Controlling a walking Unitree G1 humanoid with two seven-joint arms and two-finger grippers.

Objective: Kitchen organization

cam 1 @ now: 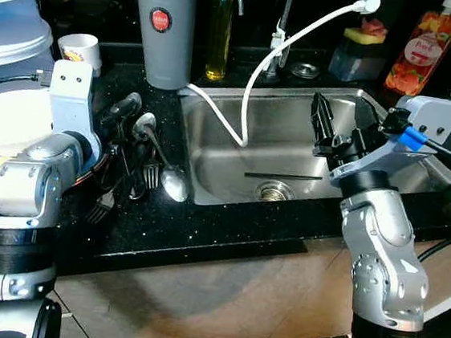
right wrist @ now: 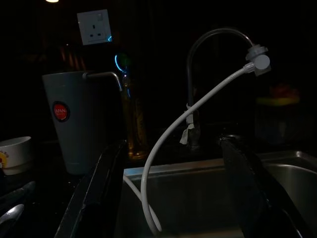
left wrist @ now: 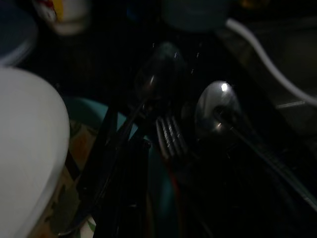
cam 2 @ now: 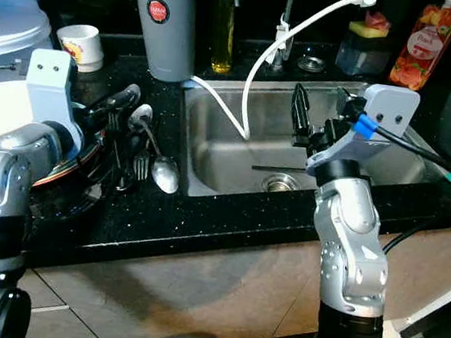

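Several spoons and forks lie in a heap on the black counter (cam 1: 203, 231) left of the sink (cam 1: 208, 185). A big spoon (cam 1: 174, 184) and a fork (cam 1: 150, 175) are nearest the sink; the left wrist view shows a spoon bowl (left wrist: 216, 106) and fork tines (left wrist: 170, 135) close up. My left gripper (cam 1: 124, 122) is held above this heap beside a white dish (cam 1: 4, 125). My right gripper (cam 1: 345, 121) hovers open over the sink basin with nothing between its fingers (right wrist: 99, 198).
A white hose (cam 1: 254, 91) runs from the tap into the sink, where a thin black stick (cam 1: 283, 176) lies near the drain. A grey jug (cam 1: 161, 25), an oil bottle (cam 1: 219, 31), a white cup (cam 1: 81, 47) and a red soap bottle (cam 1: 422, 52) stand behind.
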